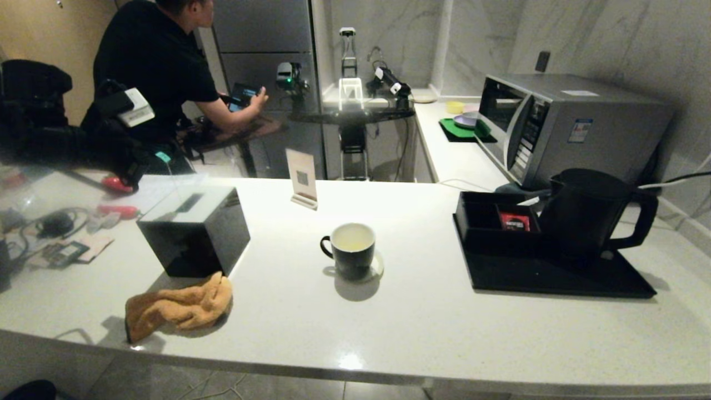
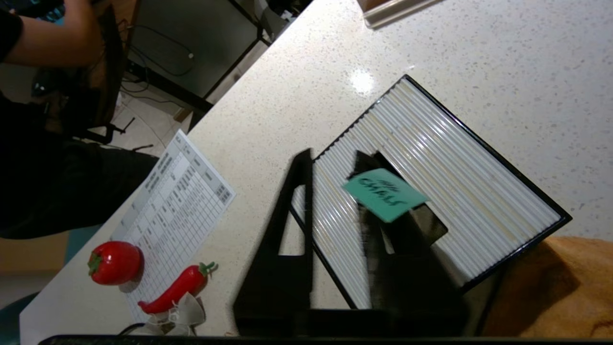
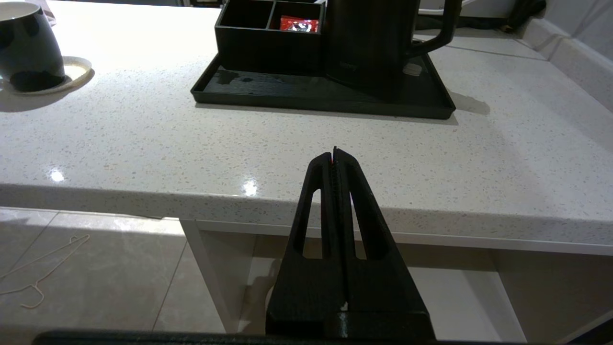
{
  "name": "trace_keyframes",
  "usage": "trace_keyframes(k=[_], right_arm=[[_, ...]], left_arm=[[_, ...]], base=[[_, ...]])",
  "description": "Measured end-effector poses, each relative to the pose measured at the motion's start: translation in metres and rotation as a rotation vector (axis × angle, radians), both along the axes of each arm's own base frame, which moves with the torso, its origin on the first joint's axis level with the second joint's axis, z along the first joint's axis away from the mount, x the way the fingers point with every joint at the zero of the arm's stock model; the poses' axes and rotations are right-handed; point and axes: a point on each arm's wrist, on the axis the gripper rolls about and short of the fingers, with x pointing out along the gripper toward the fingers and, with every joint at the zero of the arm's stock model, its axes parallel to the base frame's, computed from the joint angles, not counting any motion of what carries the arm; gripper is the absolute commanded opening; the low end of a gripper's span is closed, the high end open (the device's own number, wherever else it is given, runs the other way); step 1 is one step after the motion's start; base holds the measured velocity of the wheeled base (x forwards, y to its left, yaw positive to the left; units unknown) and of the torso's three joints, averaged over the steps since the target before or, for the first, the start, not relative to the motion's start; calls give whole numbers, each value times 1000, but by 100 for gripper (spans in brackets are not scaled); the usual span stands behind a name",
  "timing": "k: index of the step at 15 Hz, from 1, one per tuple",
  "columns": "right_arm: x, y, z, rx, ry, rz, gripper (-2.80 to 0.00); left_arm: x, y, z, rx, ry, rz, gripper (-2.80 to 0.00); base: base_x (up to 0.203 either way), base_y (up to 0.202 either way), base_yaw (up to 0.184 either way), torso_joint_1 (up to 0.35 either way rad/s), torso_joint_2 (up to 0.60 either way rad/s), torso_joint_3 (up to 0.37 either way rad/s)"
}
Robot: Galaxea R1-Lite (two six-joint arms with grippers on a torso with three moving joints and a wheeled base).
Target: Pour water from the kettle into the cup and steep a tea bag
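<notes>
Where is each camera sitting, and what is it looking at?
Head view: up on the head, looking down at the counter, cup and kettle; left arm at left.
Left wrist view: behind the left tool, open over the ribbed-top box.
Right wrist view: behind the shut right tool, low before the counter edge, facing the kettle.
Shared: head and right wrist both show cup, kettle.

The left gripper [image 2: 335, 165] hangs with its two black fingers [image 2: 299, 191] parted by a moderate gap, a green tag stuck against the inner face of one. The right gripper [image 3: 334, 153] sits parked low and level, its fingers [image 3: 318, 191] pressed flat together.
</notes>
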Motion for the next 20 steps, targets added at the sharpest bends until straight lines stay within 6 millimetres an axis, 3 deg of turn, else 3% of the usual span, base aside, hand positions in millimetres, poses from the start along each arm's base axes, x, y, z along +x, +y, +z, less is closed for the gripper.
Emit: trace_keyframes(k=[10, 20], right_arm=[[0, 0, 0, 0, 0, 0, -280], [0, 0, 0, 0, 0, 0, -280]], left_arm=[[-11, 10, 2, 25, -19, 37, 0], [-21, 20, 2, 231, 12, 83, 0]], base=[[0, 0, 0, 0, 0, 0], [0, 0, 0, 0, 0, 0]])
